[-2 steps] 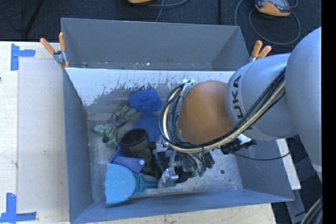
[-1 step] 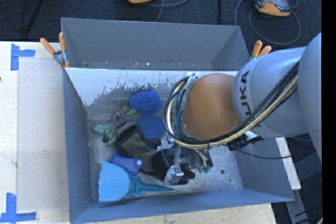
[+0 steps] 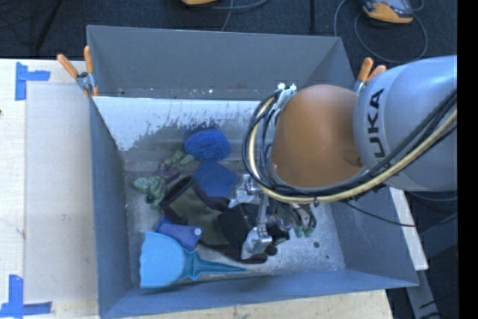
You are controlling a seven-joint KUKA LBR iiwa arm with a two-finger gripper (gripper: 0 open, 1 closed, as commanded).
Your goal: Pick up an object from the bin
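Observation:
My gripper [image 3: 258,237] is low in the bin's front middle, right of the heap, under the arm's orange cover. It sits against a black object [image 3: 235,229], whose right side it hides. Behind that lies a dark blue block [image 3: 216,178]. A small blue-violet piece [image 3: 179,232] lies to the left of the black object. In front, by the bin's near wall, a light blue scoop [image 3: 160,261] points its teal handle [image 3: 216,265] toward the gripper.
Further back in the heap lie a fuzzy blue brush-like thing [image 3: 207,143], a green figure [image 3: 158,181] and a flat black piece [image 3: 181,197]. Bare floor shows to the gripper's right. The arm covers the bin's right side.

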